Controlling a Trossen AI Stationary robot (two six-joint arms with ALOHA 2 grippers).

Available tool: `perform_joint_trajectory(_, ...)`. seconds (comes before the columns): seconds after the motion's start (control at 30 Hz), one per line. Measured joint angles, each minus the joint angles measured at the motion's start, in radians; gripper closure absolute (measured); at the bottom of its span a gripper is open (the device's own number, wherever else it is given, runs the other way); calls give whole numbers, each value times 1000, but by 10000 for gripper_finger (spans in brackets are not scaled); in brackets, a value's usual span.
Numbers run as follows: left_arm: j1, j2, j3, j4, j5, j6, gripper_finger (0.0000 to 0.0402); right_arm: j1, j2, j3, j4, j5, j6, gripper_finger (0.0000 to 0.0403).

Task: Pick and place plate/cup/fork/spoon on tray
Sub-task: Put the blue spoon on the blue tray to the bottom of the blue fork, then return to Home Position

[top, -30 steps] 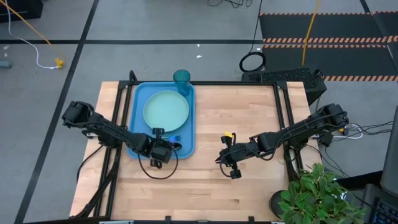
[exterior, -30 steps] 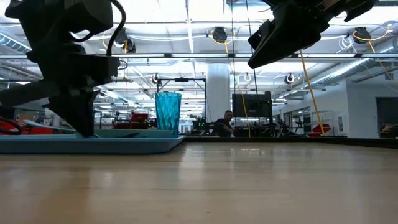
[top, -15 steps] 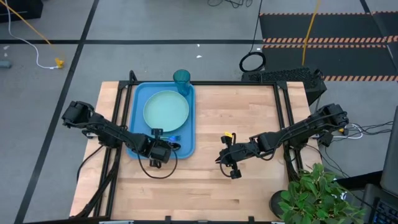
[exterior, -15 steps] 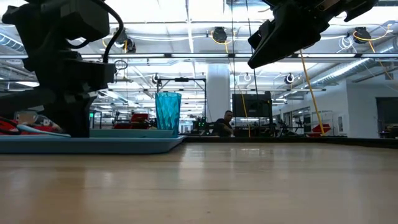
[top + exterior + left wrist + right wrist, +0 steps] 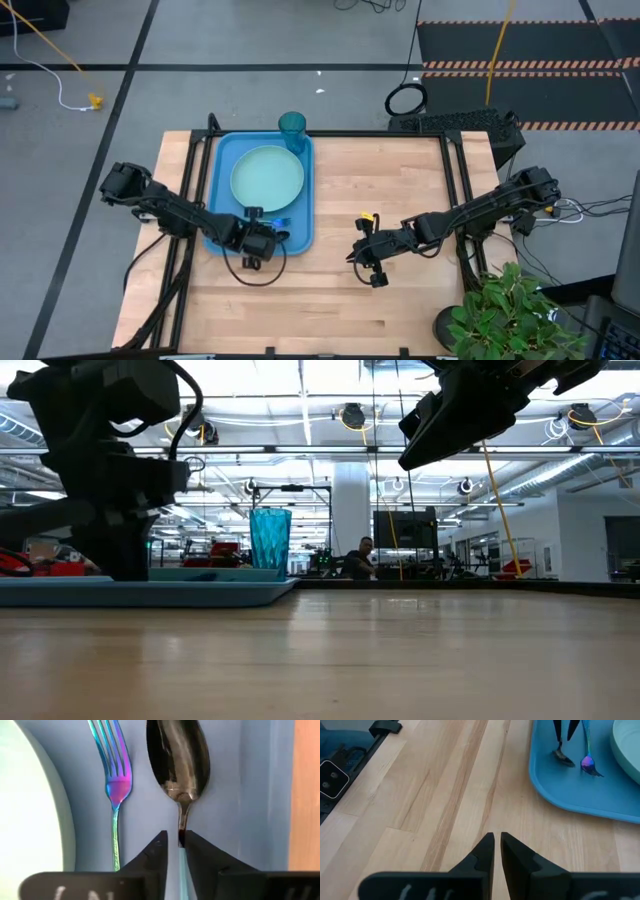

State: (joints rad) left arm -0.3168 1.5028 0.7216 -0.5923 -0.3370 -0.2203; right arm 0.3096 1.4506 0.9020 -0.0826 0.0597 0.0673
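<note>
On the bright blue rectangular plastic tray (image 5: 222, 150), the left gripper (image 5: 174, 851) sits low over the black-bowled spoon (image 5: 178, 757), fingers slightly parted astride its light blue handle, beside the purple-headed fork (image 5: 114, 770) and round mint-green plate (image 5: 267, 175). The right gripper (image 5: 494, 849), clenched empty, hovers over bare wooden table (image 5: 400, 300).

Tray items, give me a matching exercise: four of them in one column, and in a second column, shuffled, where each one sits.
Column one:
1. plate
2. cup
3. fork
4. spoon

Column two:
A. its handle between the left gripper fingers
B. middle of the tray
C. tray's far corner, upright
D. flat between plate and spoon

Pairs: 1-B, 2-C, 3-D, 4-A
</note>
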Motion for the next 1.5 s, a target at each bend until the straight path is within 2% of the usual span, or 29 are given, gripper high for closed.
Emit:
perform_joint_trajectory(0.2, 5, 0, 31, -27, 7, 9, 290, 0, 0, 0, 0, 0, 0, 381)
perform_joint_trajectory(0.43, 5, -28, 242, -189, -2, 62, 284, 0, -4, 0, 1, 23, 1, 381)
perform_joint_trajectory(0.6, 5, -99, 353, -183, -122, 182, 284, 0, -60, 0, -1, 23, 3, 381)
perform_joint_trajectory(0.67, 14, -150, 364, -117, -180, 212, 284, 0, -96, 0, -13, 39, -8, 381)
perform_joint_trajectory(0.83, 77, -306, 360, -36, -154, 193, 284, -1, -182, -14, -11, 155, -92, 381)
perform_joint_trajectory(1.07, 91, -508, 212, 133, -113, 302, 284, -70, -262, -94, 113, 154, -219, 389)
perform_joint_trajectory(1.27, 127, -654, 67, 298, -103, 384, 284, -160, -296, -120, 140, 150, -274, 401)
perform_joint_trajectory(1.5, 195, -727, -17, 426, -30, 458, 294, -204, -297, -181, 221, 146, -287, 402)
